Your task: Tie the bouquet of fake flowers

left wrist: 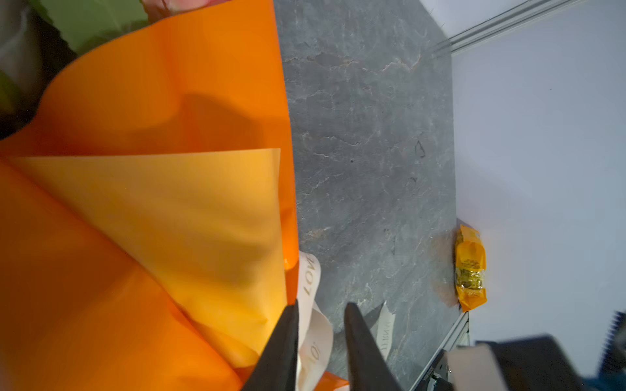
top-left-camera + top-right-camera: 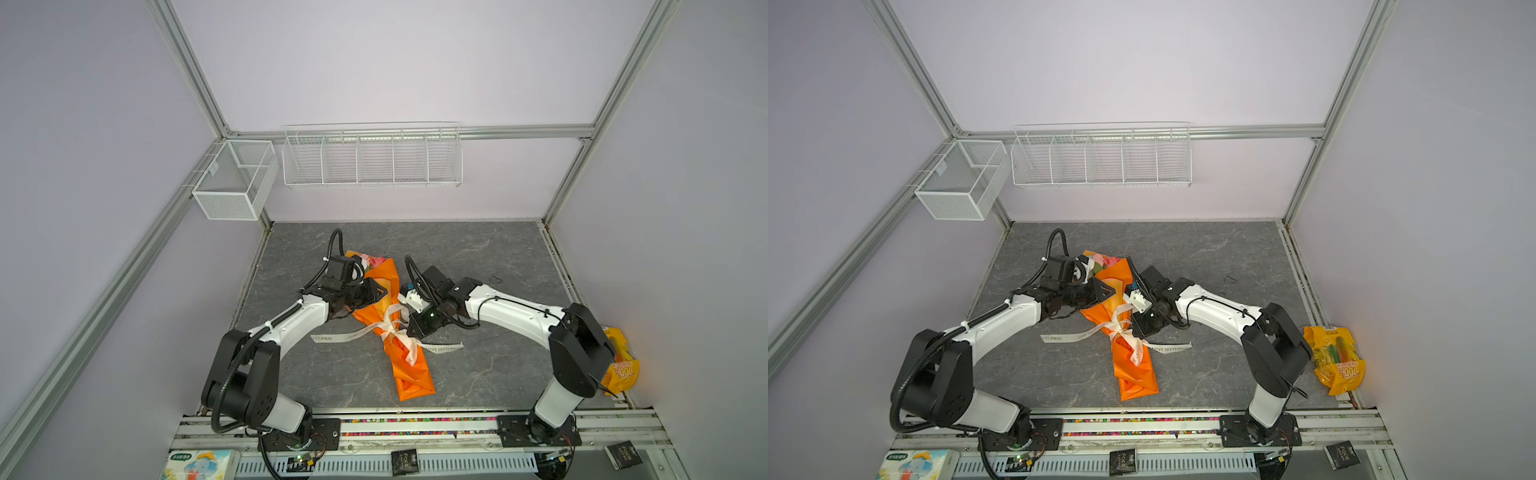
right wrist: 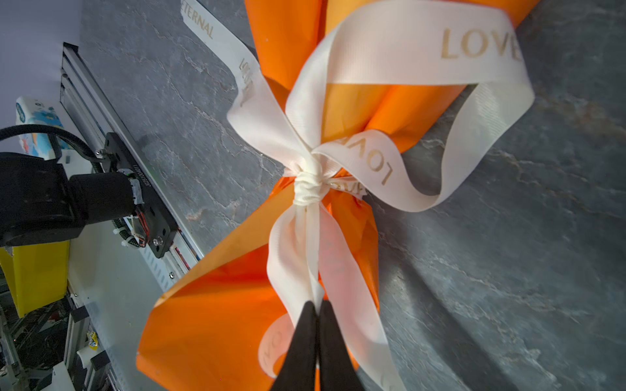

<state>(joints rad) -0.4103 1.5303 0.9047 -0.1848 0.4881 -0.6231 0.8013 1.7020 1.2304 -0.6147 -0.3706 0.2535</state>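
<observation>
The bouquet of fake flowers lies on the grey table, and only its pink and green tops show above the orange wrapping sheet. A cream lettered ribbon is knotted round the wrap's waist, with loops and tails spread out. My right gripper is shut on a ribbon strand just below the knot. My left gripper is by the wrap's upper part. Its jaws stand apart, with a ribbon loop between them resting against one finger.
A yellow snack bag lies at the table's right edge by the wall. A white wire rack hangs on the back wall and a mesh box on the left wall. A tissue pack and black sachets sit beyond the front rail.
</observation>
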